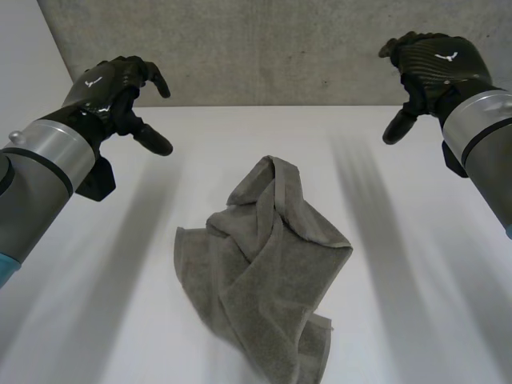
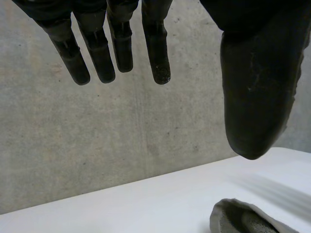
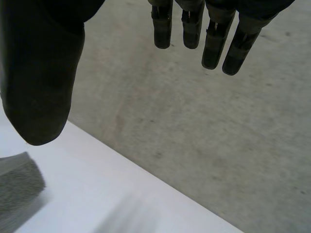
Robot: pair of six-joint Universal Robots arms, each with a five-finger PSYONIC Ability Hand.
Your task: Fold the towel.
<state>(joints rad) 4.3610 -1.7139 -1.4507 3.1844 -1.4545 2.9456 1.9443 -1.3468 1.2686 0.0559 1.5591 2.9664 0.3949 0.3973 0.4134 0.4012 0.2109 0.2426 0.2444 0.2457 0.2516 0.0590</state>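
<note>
The left robot hand (image 1: 112, 88) hangs above the far left of the worktop (image 1: 416, 264), its fingers (image 2: 158, 53) loosely curved and spread well away from the thumb, holding nothing. The right robot hand (image 1: 428, 68) mirrors it on the far right, fingers likewise loose and empty. Both are raised and well apart from the cloth, one on either side. This looks like a ready stance, wide enough to come down on opposite edges at once.

Between them, in the middle of the worktop, the grey towel (image 1: 268, 272) lies in a crumpled heap. It is bunched at the far end, with layers twisted over each other and no corner plainly laid out. Judging from that, folding has not begun, and the towel probably needs spreading flat first. Behind the worktop stands a bare concrete wall (image 1: 264, 48).
</note>
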